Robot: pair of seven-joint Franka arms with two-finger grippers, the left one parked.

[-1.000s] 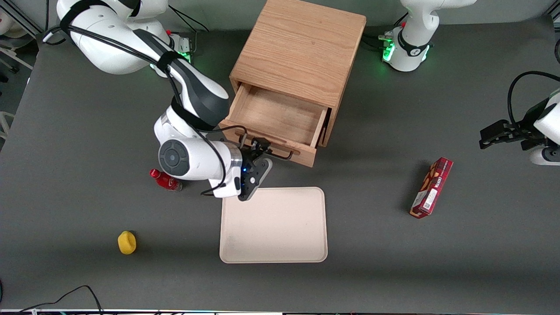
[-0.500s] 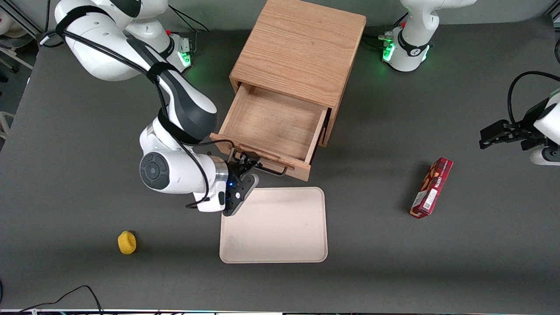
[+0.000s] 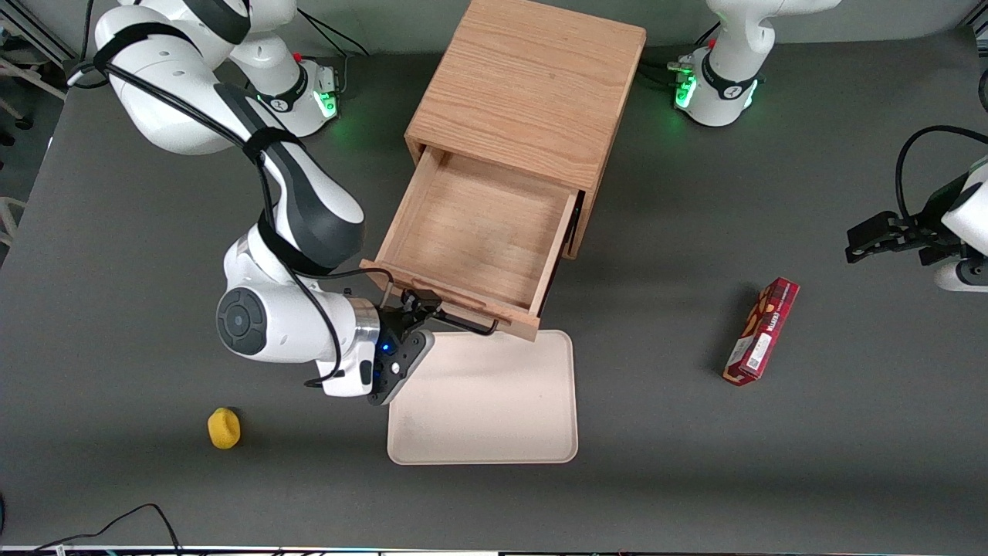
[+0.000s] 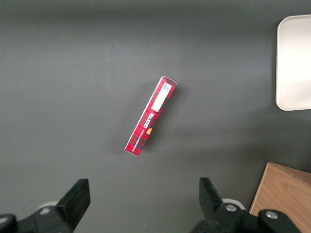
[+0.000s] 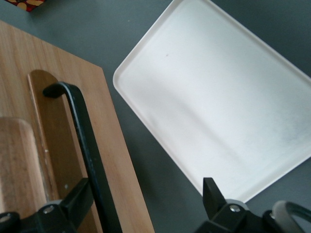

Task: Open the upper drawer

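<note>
The upper drawer (image 3: 471, 232) stands pulled well out of the oak cabinet (image 3: 532, 85), its bare wooden inside showing. Its front (image 5: 112, 160) carries a black wire handle (image 3: 463, 318) that reaches over the tray's edge. My right gripper (image 3: 421, 309) is at the handle's working-arm end, level with the drawer front. In the right wrist view the gripper (image 5: 146, 204) is open, its fingers wide apart. One finger (image 5: 77, 201) sits between the handle (image 5: 85, 141) and the drawer front, hooking the wire. The other finger (image 5: 212, 194) hangs over the tray.
A cream tray (image 3: 486, 401) lies on the table just nearer the camera than the drawer front. A yellow object (image 3: 224, 427) sits toward the working arm's end. A red box (image 3: 760, 330) lies toward the parked arm's end, also seen as the red box (image 4: 150, 116).
The drawer has slid farther out toward the front camera, and my gripper has moved with its handle. The small red bottle beside the arm is now hidden by the arm.
</note>
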